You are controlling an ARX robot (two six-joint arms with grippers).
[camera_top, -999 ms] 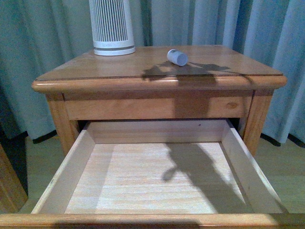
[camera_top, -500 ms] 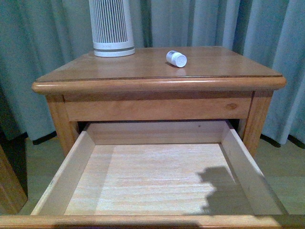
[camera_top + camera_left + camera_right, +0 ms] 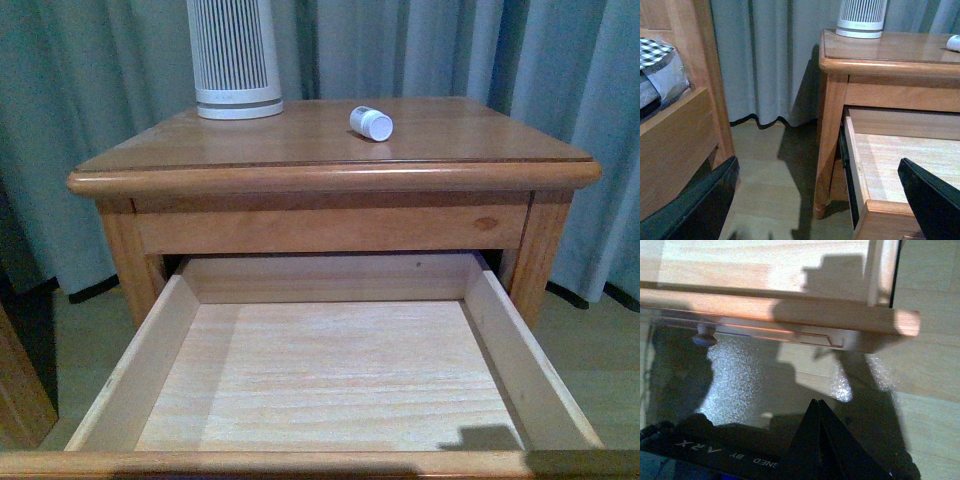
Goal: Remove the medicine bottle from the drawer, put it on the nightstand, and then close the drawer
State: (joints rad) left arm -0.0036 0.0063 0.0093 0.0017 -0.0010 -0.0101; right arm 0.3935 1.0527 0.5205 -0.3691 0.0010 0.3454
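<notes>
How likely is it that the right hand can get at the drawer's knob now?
Probably yes. The right hand hangs just outside the front of the open drawer, and only bare floor shows between it and the knob, though it would need to shift sideways.

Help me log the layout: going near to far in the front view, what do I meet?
Open drawer → nightstand front edge → medicine bottle lying on the top → ribbed white cylinder → curtain.
</notes>
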